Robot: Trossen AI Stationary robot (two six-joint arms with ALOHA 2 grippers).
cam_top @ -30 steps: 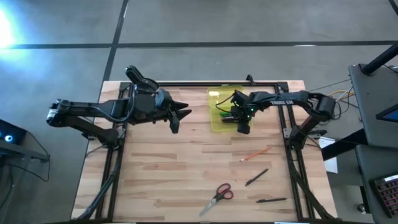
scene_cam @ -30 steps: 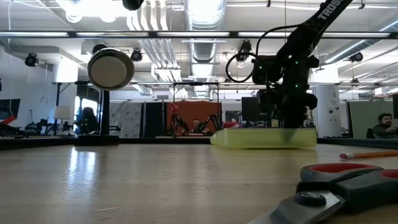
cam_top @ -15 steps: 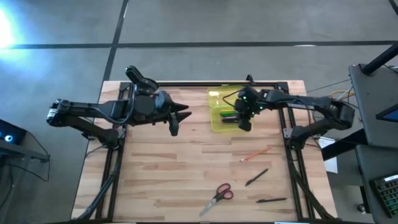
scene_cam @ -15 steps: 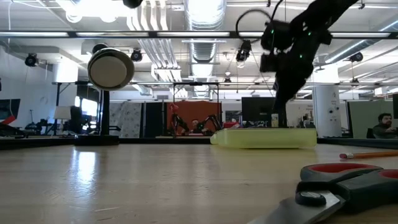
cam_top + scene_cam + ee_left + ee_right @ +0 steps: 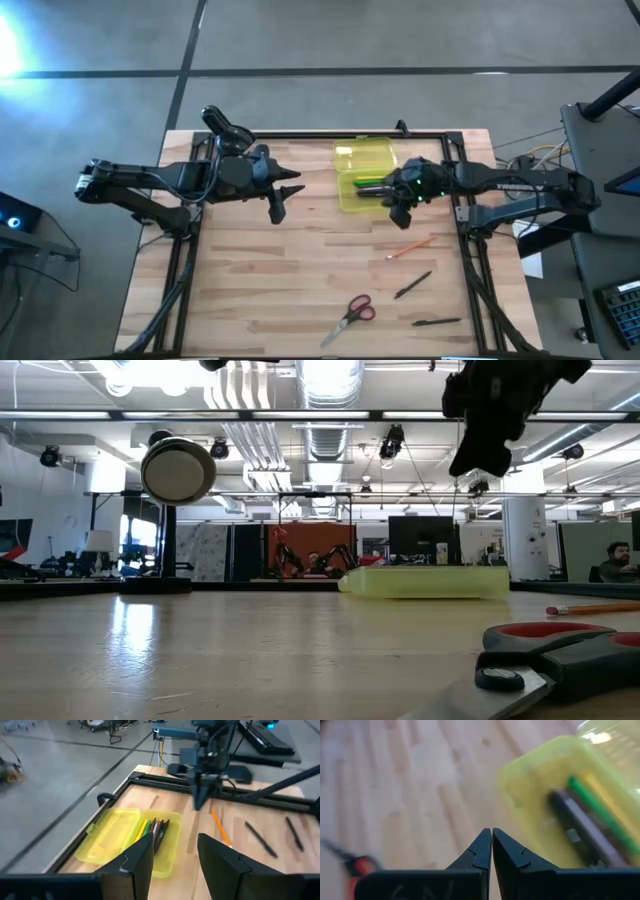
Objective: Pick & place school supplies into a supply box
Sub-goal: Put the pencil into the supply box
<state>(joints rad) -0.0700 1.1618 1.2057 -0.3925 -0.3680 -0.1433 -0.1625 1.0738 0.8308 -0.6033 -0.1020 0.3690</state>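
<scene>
The right gripper (image 5: 398, 212), fingers (image 5: 481, 851) pressed together and empty, hangs beside the open yellow-green supply box (image 5: 358, 190) holding pens. The left gripper (image 5: 282, 193), fingers apart, waits over the desk (image 5: 280, 280). Scissors (image 5: 350, 317) lie near the front edge.

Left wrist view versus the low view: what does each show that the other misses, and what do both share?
Only the left wrist view looks into the open supply box: pens, yellow, green and dark, lie inside, its lid folded flat beside it. It also shows two black pens on the wood and the left pincer open.

Only the low view shows the red-handled scissors close up.

Both show the box, the orange pencil on the table, and the right arm's shut pincer raised above the table near the box.
</scene>
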